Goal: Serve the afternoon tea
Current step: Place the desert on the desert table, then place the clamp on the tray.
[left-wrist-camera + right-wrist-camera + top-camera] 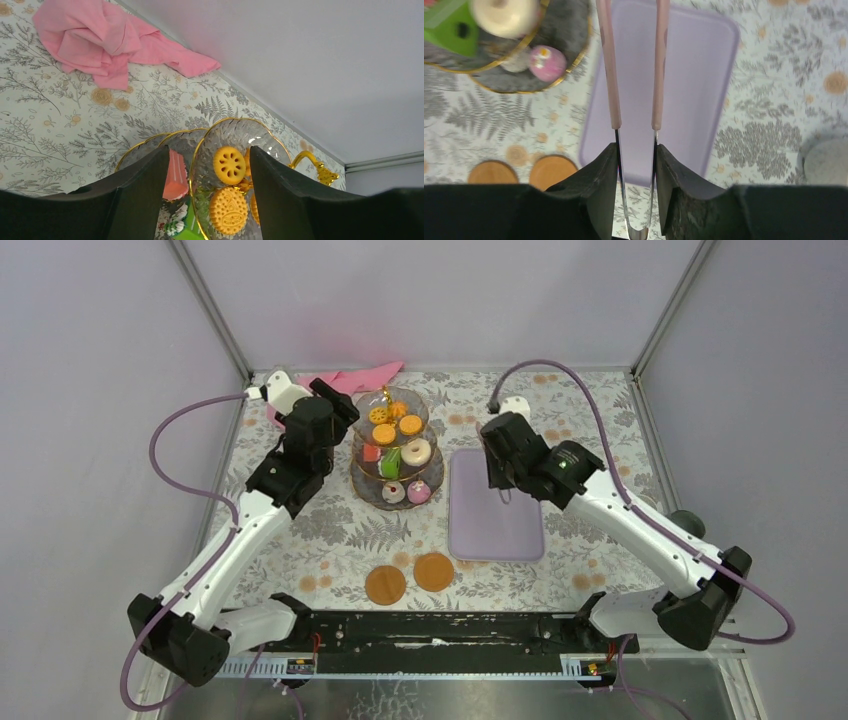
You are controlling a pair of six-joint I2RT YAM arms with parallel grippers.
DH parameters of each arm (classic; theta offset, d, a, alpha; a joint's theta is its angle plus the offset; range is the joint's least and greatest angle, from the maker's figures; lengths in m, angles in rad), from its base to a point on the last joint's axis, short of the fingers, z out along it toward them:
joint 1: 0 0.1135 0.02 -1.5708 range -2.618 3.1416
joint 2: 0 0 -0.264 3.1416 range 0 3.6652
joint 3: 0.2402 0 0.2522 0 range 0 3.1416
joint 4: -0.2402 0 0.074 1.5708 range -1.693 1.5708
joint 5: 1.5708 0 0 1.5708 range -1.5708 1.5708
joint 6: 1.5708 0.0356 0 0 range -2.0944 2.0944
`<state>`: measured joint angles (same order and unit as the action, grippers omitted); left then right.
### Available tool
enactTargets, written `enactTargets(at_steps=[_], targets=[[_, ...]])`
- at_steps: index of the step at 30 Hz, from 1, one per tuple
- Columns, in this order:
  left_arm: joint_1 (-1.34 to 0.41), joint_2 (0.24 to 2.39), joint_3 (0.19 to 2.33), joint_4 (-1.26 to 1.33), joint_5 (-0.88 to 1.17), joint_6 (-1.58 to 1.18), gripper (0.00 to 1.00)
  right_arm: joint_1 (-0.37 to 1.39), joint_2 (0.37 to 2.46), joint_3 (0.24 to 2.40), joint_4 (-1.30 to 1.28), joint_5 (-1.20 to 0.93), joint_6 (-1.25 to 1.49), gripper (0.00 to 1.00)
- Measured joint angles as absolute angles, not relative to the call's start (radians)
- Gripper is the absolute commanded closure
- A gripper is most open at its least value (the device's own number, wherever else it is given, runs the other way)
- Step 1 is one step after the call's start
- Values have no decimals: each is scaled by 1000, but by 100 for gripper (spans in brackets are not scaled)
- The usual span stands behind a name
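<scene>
The three-tier glass stand [392, 502] with a gold stem stands at mid table. It holds orange biscuits [229, 165] on top, a doughnut [416, 451] and a green cake [391, 461] in the middle, and cupcakes [419, 491] at the bottom. My left gripper [345, 406] hangs open beside the top tier, whose rim [200, 150] shows between its fingers. My right gripper [636, 146] holds the pink tongs [605, 60] above the lilac tray [495, 530]. The tong tips are empty. A grey-green mug [827, 162] is at the right.
Behind the stand, a pink cloth [362, 374] lies crumpled at the back wall. Two round orange coasters [385, 585] [434, 571] sit near the front edge. Grey walls enclose the floral table on three sides.
</scene>
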<state>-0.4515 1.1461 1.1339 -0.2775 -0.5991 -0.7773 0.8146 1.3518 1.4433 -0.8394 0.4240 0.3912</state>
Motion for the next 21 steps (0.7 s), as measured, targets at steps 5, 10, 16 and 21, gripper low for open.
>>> enactTargets(at_steps=[5, 10, 16, 21], targets=[[-451, 1123, 1116, -286, -599, -771, 33, 745, 1313, 1221, -752, 405, 427, 62], [-451, 1101, 1073, -293, -599, -772, 32, 717, 1333, 1093, -657, 379, 453, 62], [-451, 1084, 1044, -303, -599, -772, 32, 710, 1422, 1010, -525, 364, 476, 59], [-451, 1065, 1028, -303, -599, -772, 32, 710, 1534, 960, -434, 364, 485, 53]])
